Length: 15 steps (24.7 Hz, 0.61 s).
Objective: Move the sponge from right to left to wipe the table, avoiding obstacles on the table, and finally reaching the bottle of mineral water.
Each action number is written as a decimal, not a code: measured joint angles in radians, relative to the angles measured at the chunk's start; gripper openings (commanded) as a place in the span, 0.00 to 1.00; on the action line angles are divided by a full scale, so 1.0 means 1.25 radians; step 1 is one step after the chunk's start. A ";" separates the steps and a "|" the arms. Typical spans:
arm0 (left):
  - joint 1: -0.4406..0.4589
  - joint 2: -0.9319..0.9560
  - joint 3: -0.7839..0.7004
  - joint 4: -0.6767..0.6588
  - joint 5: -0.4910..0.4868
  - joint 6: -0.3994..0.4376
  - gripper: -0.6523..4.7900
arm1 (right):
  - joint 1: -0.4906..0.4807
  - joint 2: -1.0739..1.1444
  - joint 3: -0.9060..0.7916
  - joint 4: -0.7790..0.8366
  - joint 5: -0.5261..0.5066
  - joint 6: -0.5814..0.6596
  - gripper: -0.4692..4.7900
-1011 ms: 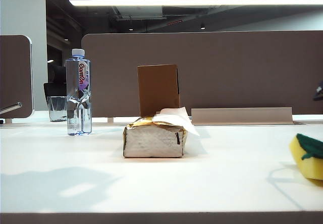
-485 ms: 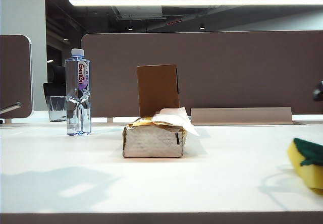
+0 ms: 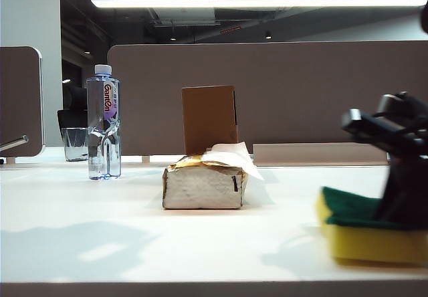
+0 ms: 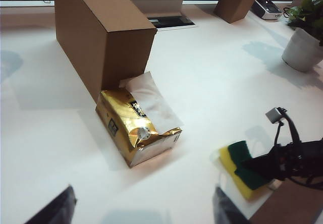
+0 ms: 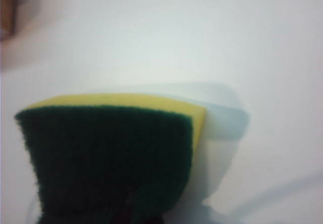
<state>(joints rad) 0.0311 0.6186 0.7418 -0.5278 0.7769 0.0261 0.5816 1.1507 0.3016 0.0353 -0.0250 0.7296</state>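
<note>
Exterior view shows the white worktop (image 3: 100,237) stretching across the whole scene, with my right arm down at its right side. Next in size is the upright brown cardboard box (image 3: 210,119), standing toward the back near the middle. Just in front of it, and touching it in the left wrist view, lies the tissue pack (image 3: 204,186), gold on top with silvery sides and white tissue sticking out. Well to the left stands the bottle of mineral water (image 3: 103,123), white-capped and upright, with a short glass cup (image 3: 75,144) just behind it. On the right the sponge (image 3: 364,233) sits flat on the worktop, green scouring face up and yellow foam below. My right gripper (image 3: 401,210) is clamped shut on the sponge from above; the right wrist view shows that green face close up. My left gripper (image 4: 144,209) hangs above the near side of the worktop, its dark fingers (image 4: 55,211) spread wide and holding nothing.
</note>
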 measured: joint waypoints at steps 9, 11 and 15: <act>0.000 0.000 0.000 0.000 0.000 0.000 0.76 | 0.134 0.286 0.113 0.240 -0.002 0.071 0.08; 0.000 0.000 0.000 0.000 0.000 0.000 0.76 | 0.160 0.330 0.158 0.239 -0.002 0.071 0.08; 0.000 0.000 0.000 0.000 0.000 0.000 0.76 | 0.206 0.403 0.248 0.221 -0.003 0.076 0.08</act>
<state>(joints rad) 0.0311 0.6186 0.7418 -0.5282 0.7769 0.0257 0.8387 1.6543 0.6121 0.3119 -0.0292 0.8246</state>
